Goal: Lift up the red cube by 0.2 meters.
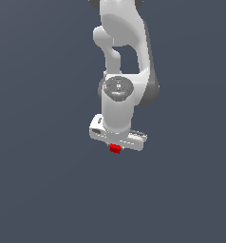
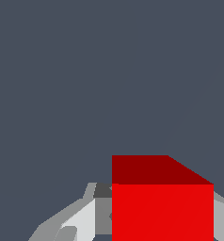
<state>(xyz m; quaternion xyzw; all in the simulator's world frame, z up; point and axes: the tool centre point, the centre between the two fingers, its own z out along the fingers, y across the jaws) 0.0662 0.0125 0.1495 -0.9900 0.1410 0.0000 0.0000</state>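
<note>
The gripper (image 1: 116,146) is seen in the exterior view just below the centre of the frame, pointing downward beneath the white hand body. The red cube (image 1: 115,148) is located directly under that hand body, at the position of the fingertips. In the wrist view, the cube (image 2: 162,207) fills the lower right of the frame, and a grey and white finger (image 2: 102,214) is seen touching one of its sides; a pale finger surface is also visible at the opposite side, at the right edge of the frame. The fingers are thus closed against the cube from both sides, with the gap between them equal to the cube's width.

The bright front face of the cube and a darker red upper face are shown in the wrist view. In the exterior view the cube appears very small compared with the hand.

The white arm (image 1: 118,57) is seen rising from the hand to the upper centre of the exterior frame, where it is cut off by the top edge. A round grey joint cap (image 1: 118,88) is visible on the wrist, above the hand.

A uniform dark blue-grey background (image 1: 39,142) surrounds the arm in both views. Whether the cube is resting on a surface or held clear of it cannot be told.
</note>
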